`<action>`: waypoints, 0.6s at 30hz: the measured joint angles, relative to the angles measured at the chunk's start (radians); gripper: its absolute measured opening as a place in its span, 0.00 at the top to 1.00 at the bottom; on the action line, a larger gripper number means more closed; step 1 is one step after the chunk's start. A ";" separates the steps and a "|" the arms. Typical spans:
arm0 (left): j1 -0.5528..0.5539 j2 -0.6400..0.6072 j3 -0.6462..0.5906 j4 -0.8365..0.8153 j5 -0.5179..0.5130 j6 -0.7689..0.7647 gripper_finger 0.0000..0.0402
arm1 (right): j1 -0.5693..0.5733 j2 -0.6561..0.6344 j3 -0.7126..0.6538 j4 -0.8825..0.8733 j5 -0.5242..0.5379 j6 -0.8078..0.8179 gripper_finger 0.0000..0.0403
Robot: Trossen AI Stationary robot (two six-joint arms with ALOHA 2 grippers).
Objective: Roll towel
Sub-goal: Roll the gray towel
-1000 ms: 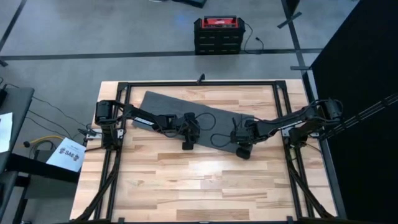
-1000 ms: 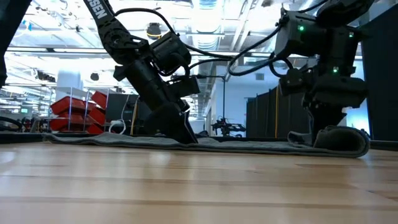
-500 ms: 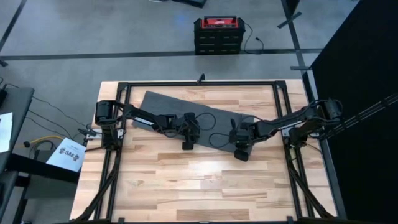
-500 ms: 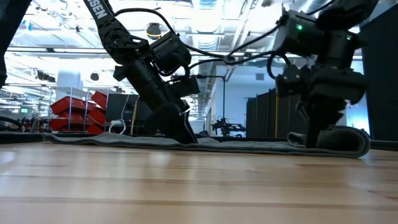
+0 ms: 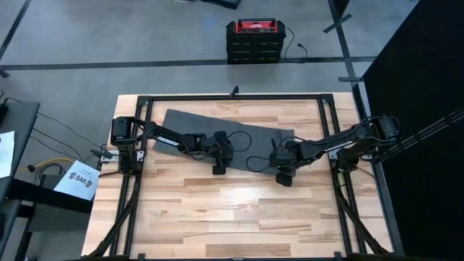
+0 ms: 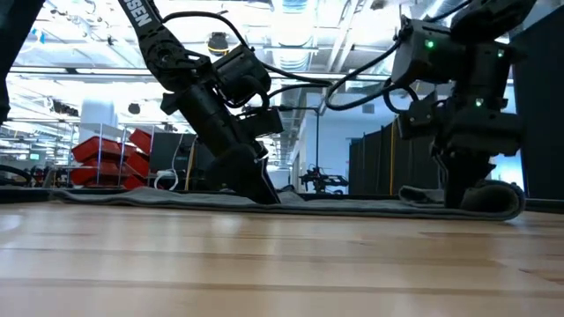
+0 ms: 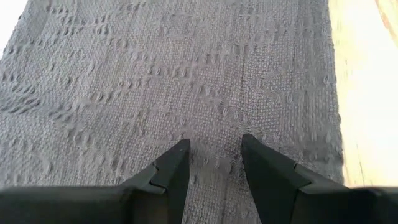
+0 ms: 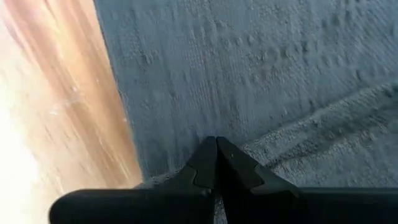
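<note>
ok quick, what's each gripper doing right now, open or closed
Left gripper: open, fingertips pressed down on the towel.
Right gripper: closed at the towel's rolled end; whether it pinches cloth cannot be told.

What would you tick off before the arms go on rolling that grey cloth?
1. Towel lies flat on the table: ok over most of its length.
2. Roll started at the right end: ok, a low fold shows.
3. Right gripper shut at that end: ok; cloth between the fingers, cannot tell.
4. Left gripper open, tips down on the towel: ok.
5. Towel clear of the table edge: ok.
</note>
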 joint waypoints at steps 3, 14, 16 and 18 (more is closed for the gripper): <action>0.000 0.000 0.000 0.000 0.000 0.001 0.67 | -0.004 -0.040 0.022 0.016 0.039 -0.039 1.00; -0.012 -0.103 -0.014 0.025 -0.017 -0.020 0.67 | -0.308 -0.053 0.023 0.133 0.072 -0.372 1.00; -0.016 -0.119 -0.010 0.131 -0.017 -0.040 0.67 | -0.377 -0.027 0.039 0.149 0.065 -0.438 1.00; -0.018 -0.112 -0.009 0.247 -0.008 -0.046 0.67 | -0.435 0.000 0.056 0.155 0.054 -0.495 1.00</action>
